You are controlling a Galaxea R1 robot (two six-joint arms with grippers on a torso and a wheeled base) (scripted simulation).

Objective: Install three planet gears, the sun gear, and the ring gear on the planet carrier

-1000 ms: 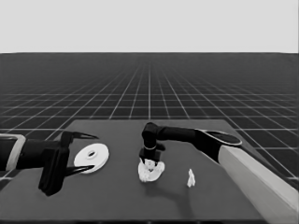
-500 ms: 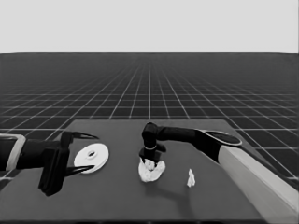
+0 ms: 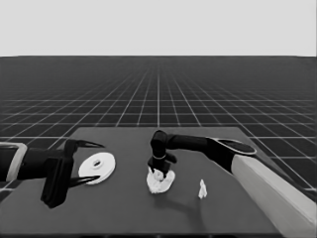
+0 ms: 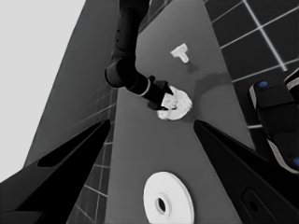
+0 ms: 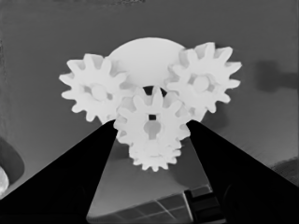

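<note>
The smaller round part [image 3: 163, 184] lies mid-table, and the wrist view shows it [image 5: 145, 53] carrying three small gears: one to the left [image 5: 96, 91], one to the right [image 5: 203, 81] and one nearer the wrist [image 5: 154, 158]. A fourth gear [image 5: 152, 123] sits over the middle, just off the dark centre hole, with my right gripper [image 3: 158, 171] [image 5: 152, 125] shut on its toothed edge. The larger round part [image 3: 97, 167] [image 4: 168, 203] lies flat at the table's left. My left gripper [image 3: 94, 162] [image 4: 152, 122] waits open over it, not holding it.
A thin white piece [image 3: 202, 188] [image 4: 181, 51] stands on the table to the right of the gear stack. Dark machinery with blue lights [image 4: 275, 112] shows past the table's edge. The right arm's pale forearm [image 3: 267, 188] fills the lower right corner.
</note>
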